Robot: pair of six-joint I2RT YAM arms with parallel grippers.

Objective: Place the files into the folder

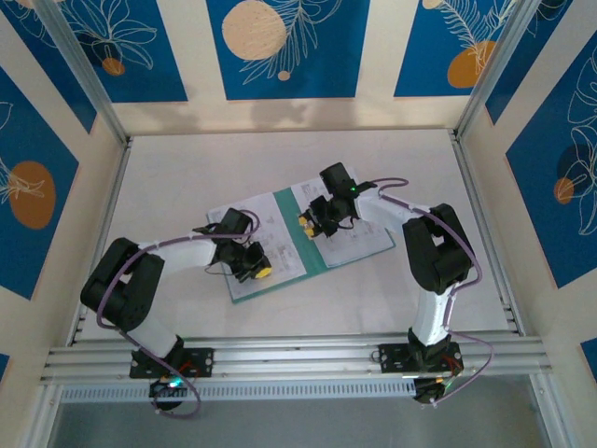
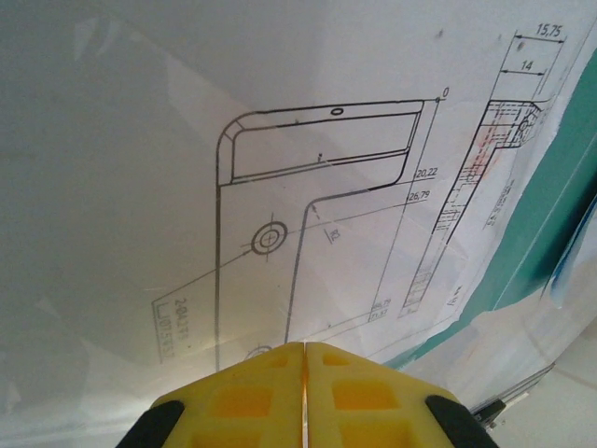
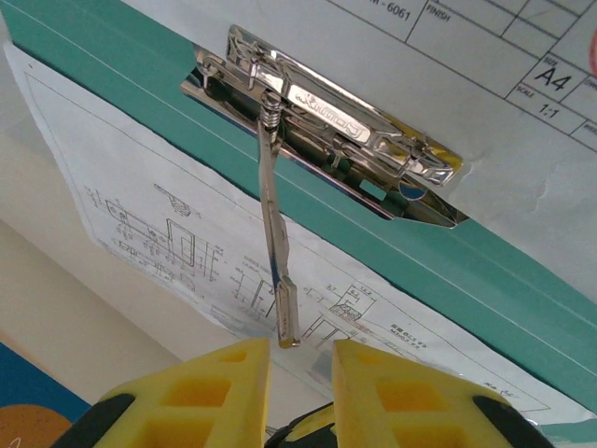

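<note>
1. The folder lies open near the middle of the white worktop. Only a teal band of it shows between the sheets covering its two leaves
2. The files are white printed sheets lying flat, one on the left leaf and another on the right leaf
3. The left jaws are pressed together, the yellow pads meeting with nothing between them
4. They sit low over the left sheet, which bears a line drawing with dimensions. Whether they touch it I cannot tell. The folder's teal edge runs beside that sheet
5. The right jaws are spread, the pads apart, above the teal band
6. A shiny metal clip sits on the band against the edge of the sheet marked A4. Whether that sheet is caught under it I cannot tell
7. A thin lever reaches from the clip toward the pads, its tip just ahead of the gap between them and not pinched
8. A second drawing sheet lies on the band's other side
</note>
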